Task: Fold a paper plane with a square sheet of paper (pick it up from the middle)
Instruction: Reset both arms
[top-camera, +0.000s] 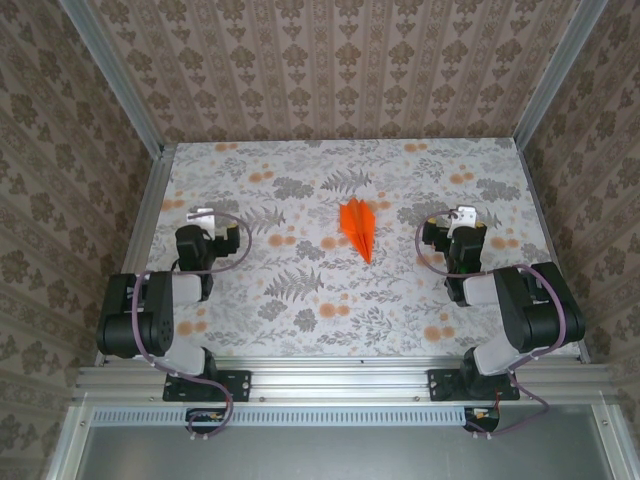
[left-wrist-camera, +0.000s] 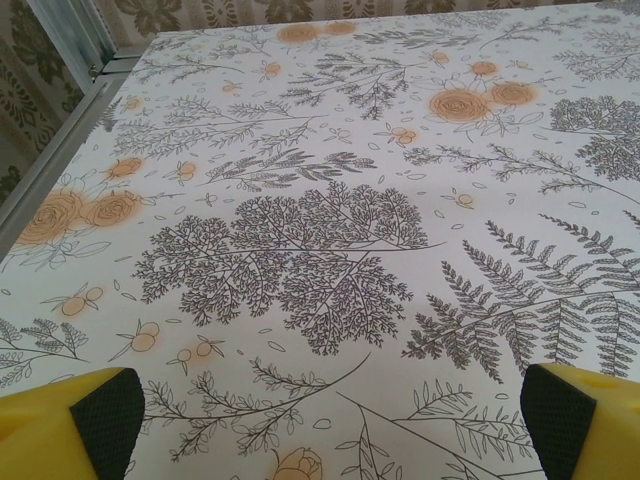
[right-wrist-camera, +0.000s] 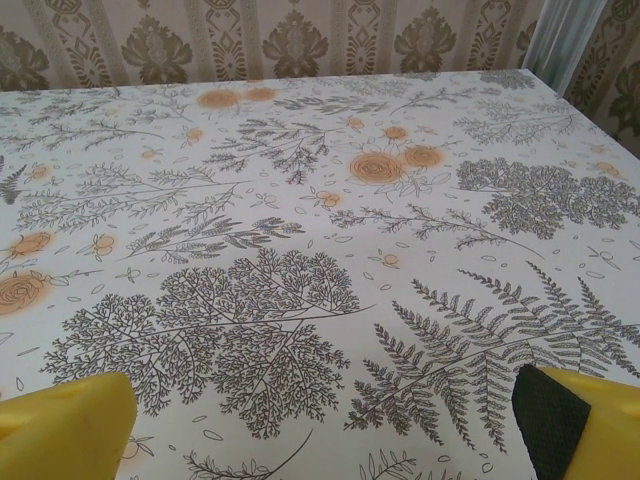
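The left pincer (top-camera: 203, 218) is seen from above resting low over the table (top-camera: 300, 290). In the left wrist view the left pincer (left-wrist-camera: 330, 425) is held wide apart, with nothing clasped between its yellow fingers (left-wrist-camera: 45, 430) and dark pads (left-wrist-camera: 112, 420). The right pincer (top-camera: 462, 217) is likewise spread fully. In its own wrist view the right pincer (right-wrist-camera: 325, 430) is empty, one dark pad (right-wrist-camera: 550, 420) being shown at the lower right.

The paper plane (top-camera: 358, 228), a slim bright orange dart, is laid flat on the table between the two pincers. It is touched by neither, sits somewhat nearer the right pincer, and its sharp end is turned towards the arm bases.

The table is covered by a pale printed cloth. Grey ferns (left-wrist-camera: 540, 300) and bushy sprays (left-wrist-camera: 290, 260) are drawn ahead of the left pincer, with pale orange flower blotches (left-wrist-camera: 470, 100) further beyond it. The same pattern is spread ahead of the right pincer, with orange blooms (right-wrist-camera: 395, 162) towards the far edge.

The table is enclosed on three sides by walls (top-camera: 330, 70) papered in a brown damask stripe. Aluminium posts (top-camera: 110, 70) are set at the corners, and a metal rail (top-camera: 340, 378) is run behind the pincers along the near edge, where the arm bases are bolted.
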